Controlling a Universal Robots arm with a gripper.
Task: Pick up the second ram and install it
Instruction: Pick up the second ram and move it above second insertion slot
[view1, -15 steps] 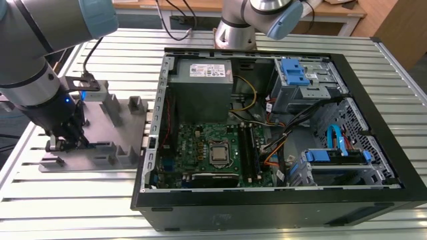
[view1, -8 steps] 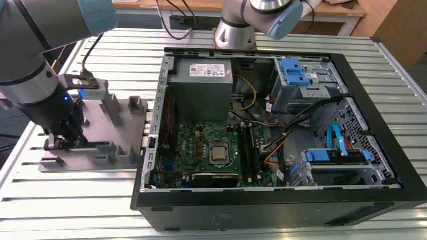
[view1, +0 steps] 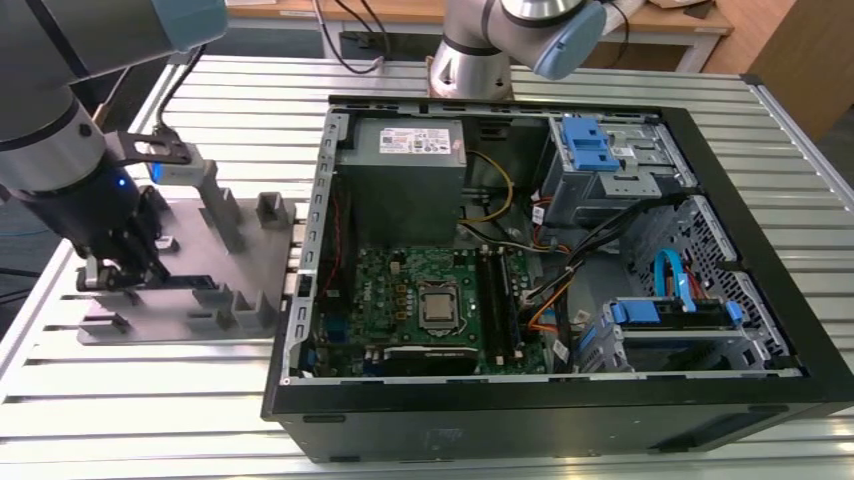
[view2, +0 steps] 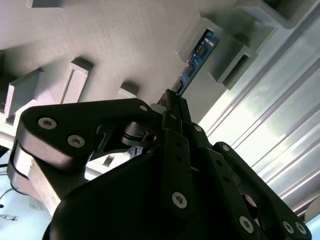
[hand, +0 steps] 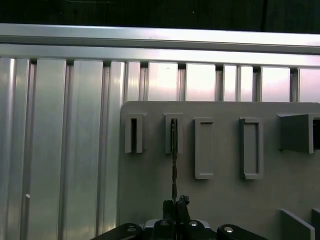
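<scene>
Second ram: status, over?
Claw shut on second ram. Ram's far end is just above a grey holder tray slot, not in the computer case. Nothing seen in the way.

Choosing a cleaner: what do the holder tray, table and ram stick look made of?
The second ram shows blue circuit board with dark chips; the holder tray looks plastic, matte grey, no glare; the table seems aluminium, ribbed slats with bright sheen.

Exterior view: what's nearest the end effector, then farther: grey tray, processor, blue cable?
1. Grey tray, right beneath the end effector, which grips the second ram.
2. Processor, mid-case.
3. Blue cable, exterior view's right.
</scene>
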